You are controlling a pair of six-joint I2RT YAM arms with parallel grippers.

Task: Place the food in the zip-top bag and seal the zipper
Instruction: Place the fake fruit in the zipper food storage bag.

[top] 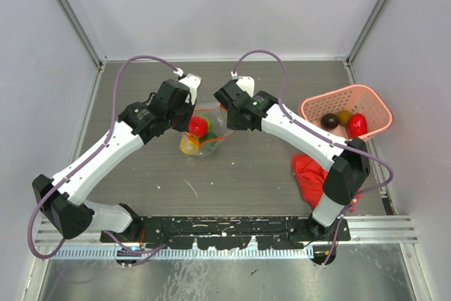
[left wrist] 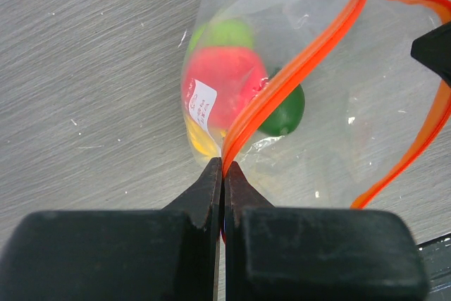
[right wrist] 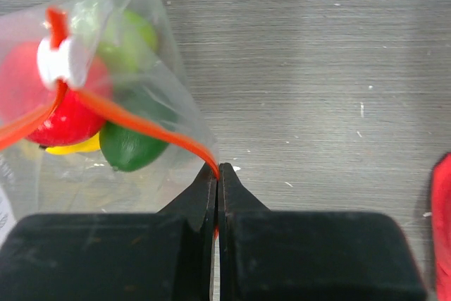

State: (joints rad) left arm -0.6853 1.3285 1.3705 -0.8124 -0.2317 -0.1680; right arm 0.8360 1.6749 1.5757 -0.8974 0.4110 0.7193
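Note:
The clear zip-top bag (top: pixel 204 135) hangs between my two grippers over the table's middle, holding food: a red fruit (left wrist: pixel 222 86), a light green one (left wrist: pixel 229 33), a dark green one (right wrist: pixel 130 147) and a yellow one (left wrist: pixel 201 139). Its red-orange zipper (left wrist: pixel 296 72) runs from my left gripper (left wrist: pixel 224 163) toward the white slider (right wrist: pixel 62 61). My left gripper is shut on one lip of the bag's mouth. The other lip is pinched in my shut right gripper (right wrist: pixel 218 167). Part of the mouth still gapes in the left wrist view.
A pink lattice basket (top: pixel 347 109) at the right holds a dark brown fruit (top: pixel 329 120), a yellow one (top: pixel 344 116) and a red one (top: pixel 357 125). A red cloth (top: pixel 310 174) lies by the right arm's base. Grey walls close in on three sides.

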